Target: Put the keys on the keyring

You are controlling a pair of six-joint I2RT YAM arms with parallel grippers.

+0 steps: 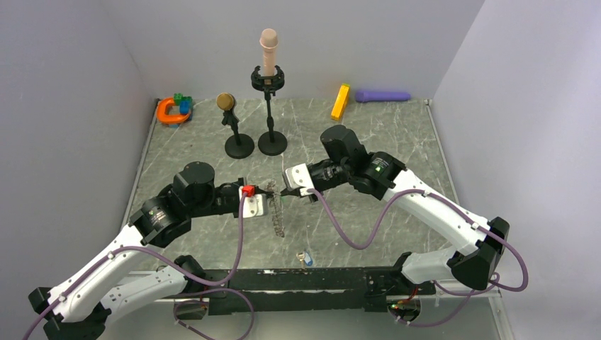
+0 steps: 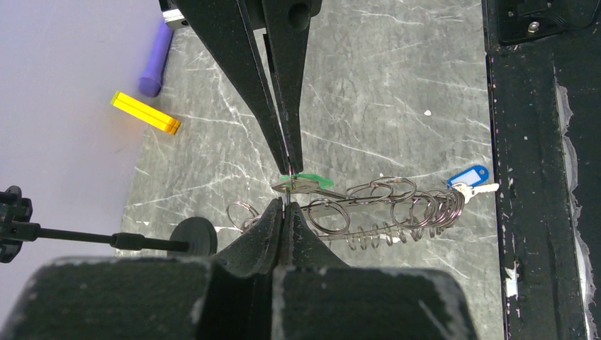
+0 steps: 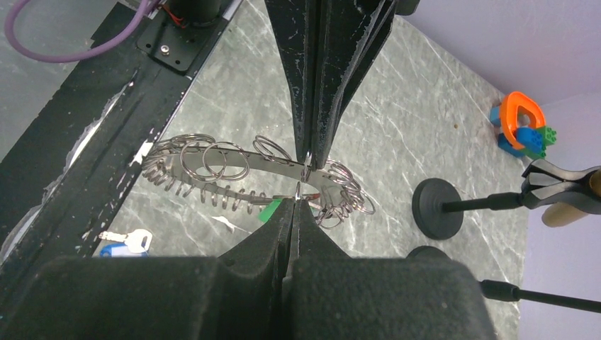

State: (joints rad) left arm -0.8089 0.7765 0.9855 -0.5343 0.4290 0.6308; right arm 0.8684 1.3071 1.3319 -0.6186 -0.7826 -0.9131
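The keyring (image 1: 278, 216) is a grey metal band strung with several small wire rings, hanging in the air between my grippers. It also shows in the left wrist view (image 2: 383, 209) and the right wrist view (image 3: 227, 168). My left gripper (image 1: 268, 190) (image 2: 284, 205) is shut on a thin wire ring of it, just below the green key (image 2: 306, 181). My right gripper (image 1: 285, 191) (image 3: 298, 200) is shut a small gap away from the left one, at the green key (image 3: 273, 210). No red key head shows clearly.
A key with a blue head (image 1: 305, 259) (image 2: 471, 176) lies on the table near the front rail. Two microphone stands with round black bases (image 1: 239, 145) stand behind. An orange and blue toy (image 1: 175, 110), a yellow block (image 1: 341, 101) and a purple cylinder (image 1: 383, 95) lie along the back.
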